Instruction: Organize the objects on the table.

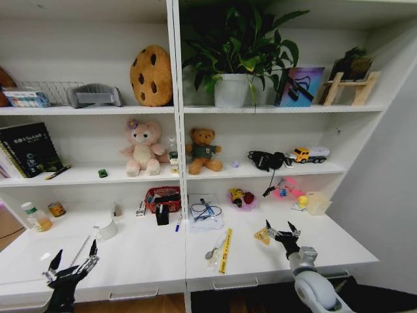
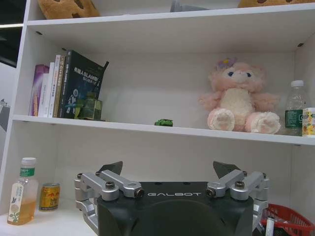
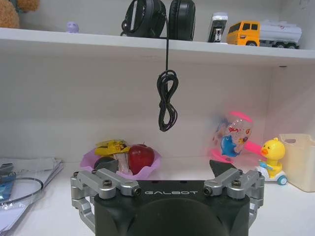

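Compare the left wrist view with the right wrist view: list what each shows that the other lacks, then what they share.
Left wrist view alone: the left end effector, open and empty, books, a pink plush, a tiny green toy on the shelf, a tea bottle and a can on the desk.

Right wrist view alone: the right end effector, open and empty, headphones with a dangling cord, a toy truck, a pink bowl holding an apple, a duck toy.

Shared: white shelving over the white desk.

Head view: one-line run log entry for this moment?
left gripper: open, high over desk front-left | right gripper: open, above desk right, beside yellow ruler | holding: nothing
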You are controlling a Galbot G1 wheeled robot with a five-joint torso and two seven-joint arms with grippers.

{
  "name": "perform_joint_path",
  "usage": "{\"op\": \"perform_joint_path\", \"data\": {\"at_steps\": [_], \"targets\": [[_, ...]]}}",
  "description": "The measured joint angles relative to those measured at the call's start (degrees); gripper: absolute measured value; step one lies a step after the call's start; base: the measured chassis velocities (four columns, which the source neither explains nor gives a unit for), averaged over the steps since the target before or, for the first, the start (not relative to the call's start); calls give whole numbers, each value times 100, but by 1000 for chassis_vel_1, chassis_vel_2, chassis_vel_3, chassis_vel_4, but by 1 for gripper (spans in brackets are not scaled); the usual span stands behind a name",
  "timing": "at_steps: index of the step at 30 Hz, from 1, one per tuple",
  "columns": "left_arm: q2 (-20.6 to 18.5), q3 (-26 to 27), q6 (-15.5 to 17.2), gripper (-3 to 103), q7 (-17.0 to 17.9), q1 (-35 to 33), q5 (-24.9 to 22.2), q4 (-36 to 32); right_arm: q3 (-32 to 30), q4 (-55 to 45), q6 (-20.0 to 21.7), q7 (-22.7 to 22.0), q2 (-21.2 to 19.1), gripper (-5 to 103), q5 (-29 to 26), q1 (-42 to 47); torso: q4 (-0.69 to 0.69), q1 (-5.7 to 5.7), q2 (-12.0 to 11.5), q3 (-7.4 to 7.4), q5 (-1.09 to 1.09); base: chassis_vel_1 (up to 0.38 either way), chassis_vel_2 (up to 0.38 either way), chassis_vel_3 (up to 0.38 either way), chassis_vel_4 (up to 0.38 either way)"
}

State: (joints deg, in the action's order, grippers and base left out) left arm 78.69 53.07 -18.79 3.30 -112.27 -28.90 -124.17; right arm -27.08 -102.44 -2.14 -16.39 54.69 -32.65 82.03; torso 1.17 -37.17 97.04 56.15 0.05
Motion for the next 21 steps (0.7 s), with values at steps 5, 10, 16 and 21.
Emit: {"op": "perform_joint_path", "data": {"at_steps": [5, 10, 16, 21], "targets": [[8, -16, 20, 100, 7, 7, 21, 4, 189, 280, 9, 26, -28, 100, -44, -209, 0, 0, 0, 0, 0, 0, 0, 0, 0], [13, -10, 44, 100, 16, 9, 31, 4, 473, 655, 10, 56, -35, 100, -63, -503, 0, 0, 0, 0, 0, 0, 0, 0, 0], [15, 9, 61, 100, 22, 15, 36, 16, 787, 1009, 10, 76, -33, 100, -73, -834, 0, 0, 0, 0, 0, 0, 0, 0, 0], [22, 10, 84, 100, 30, 39, 45, 42, 1044, 1347, 6, 97, -15, 100, -78, -1111, 0, 0, 0, 0, 0, 0, 0, 0, 0]]}}
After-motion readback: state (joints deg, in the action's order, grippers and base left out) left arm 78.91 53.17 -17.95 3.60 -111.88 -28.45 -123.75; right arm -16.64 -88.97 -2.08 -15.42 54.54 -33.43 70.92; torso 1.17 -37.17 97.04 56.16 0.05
